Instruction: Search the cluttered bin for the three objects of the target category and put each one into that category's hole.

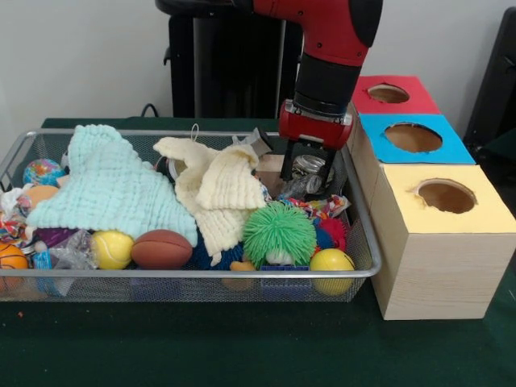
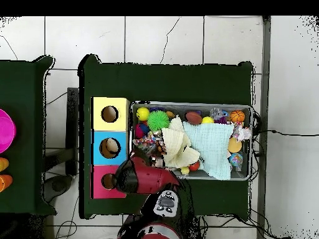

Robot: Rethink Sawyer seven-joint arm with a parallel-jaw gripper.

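The wire mesh bin (image 1: 364, 242) holds a mint cloth (image 1: 113, 189), a cream cloth (image 1: 218, 189), a green spiky ball (image 1: 279, 231), two yellow balls (image 1: 112, 248) (image 1: 331, 261), a brown football (image 1: 161, 248) and other small toys. My gripper (image 1: 309, 173) hangs over the bin's far right corner, next to the boxes. It is open, with its fingers (image 1: 287, 165) down on either side of a shiny silver object (image 1: 310, 167). In the overhead view the arm (image 2: 144, 177) hides the gripper.
Three boxes with round holes stand in a row beside the bin: red (image 1: 407, 85), blue (image 1: 379, 133), yellow (image 1: 403, 201). In the overhead view a pale thing shows inside the blue box's hole (image 2: 111, 147). A pink dish (image 2: 5, 131) lies on a side table.
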